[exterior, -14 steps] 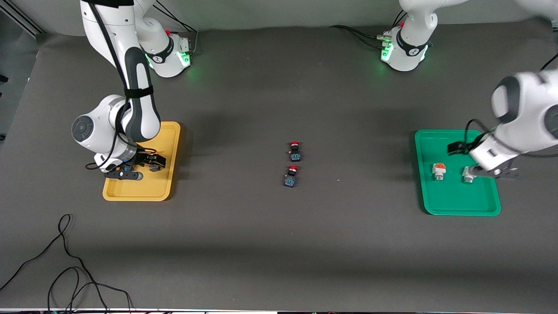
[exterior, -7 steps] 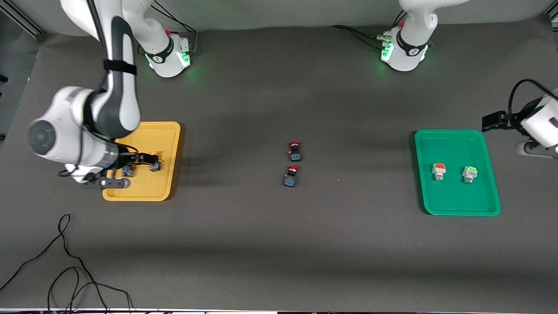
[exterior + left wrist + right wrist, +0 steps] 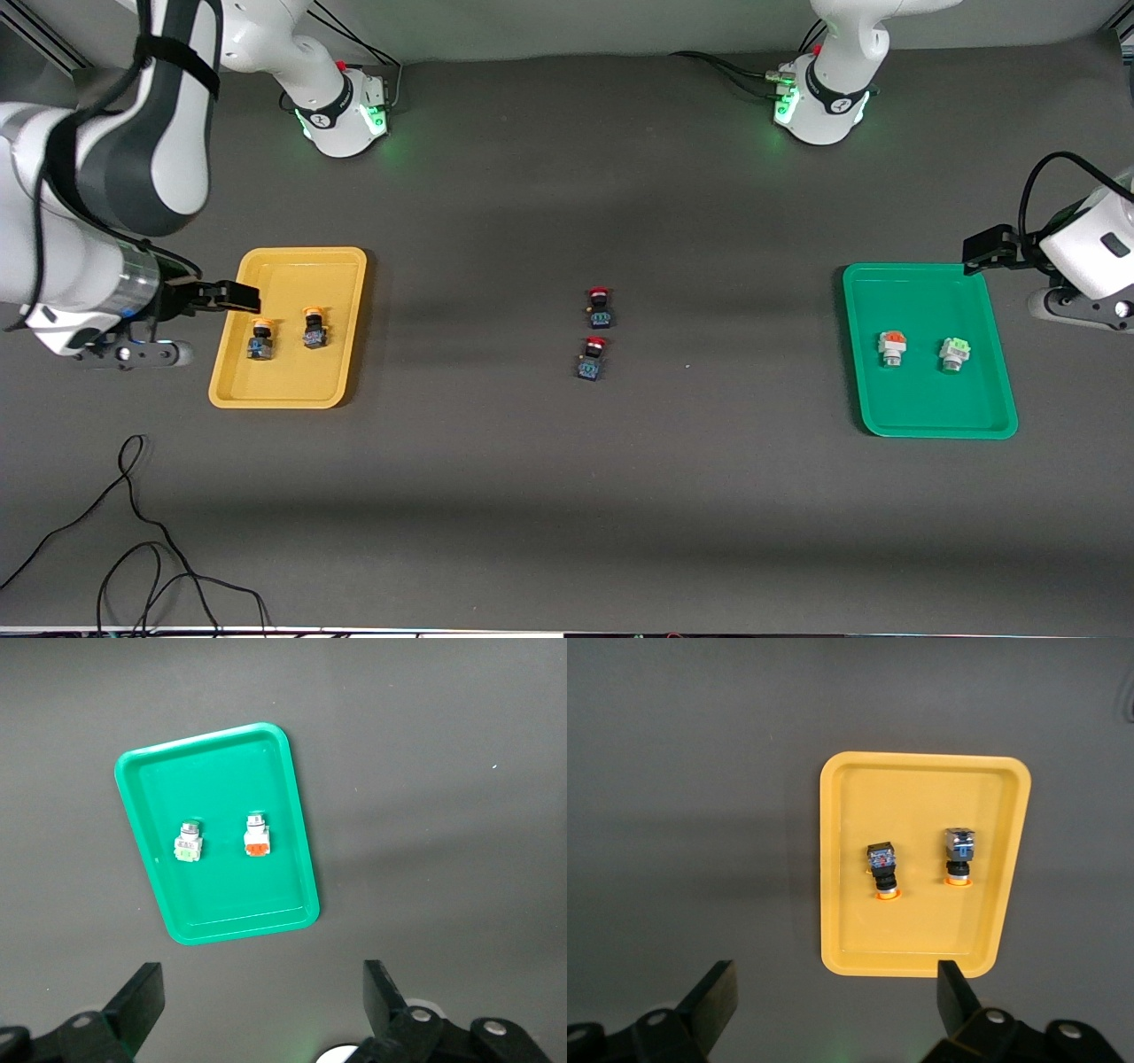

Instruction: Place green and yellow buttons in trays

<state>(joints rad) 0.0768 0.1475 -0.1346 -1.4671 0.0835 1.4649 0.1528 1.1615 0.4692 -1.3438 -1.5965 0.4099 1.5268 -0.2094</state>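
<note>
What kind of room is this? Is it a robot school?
Probably a robot lab. Two white arms are fixed to a dark grey table, loose cables trail across it, and push-button switches sit sorted in a yellow tray and a green tray.

Right arm bent down from its base, wrist raised at the right arm's end of the table, right gripper [image 3: 833, 1010] in the air, jaws spread wide, nothing between them. Left arm reaching out to the left arm's end of the table, left gripper [image 3: 261, 1005] likewise aloft, jaws wide apart and empty.
</note>
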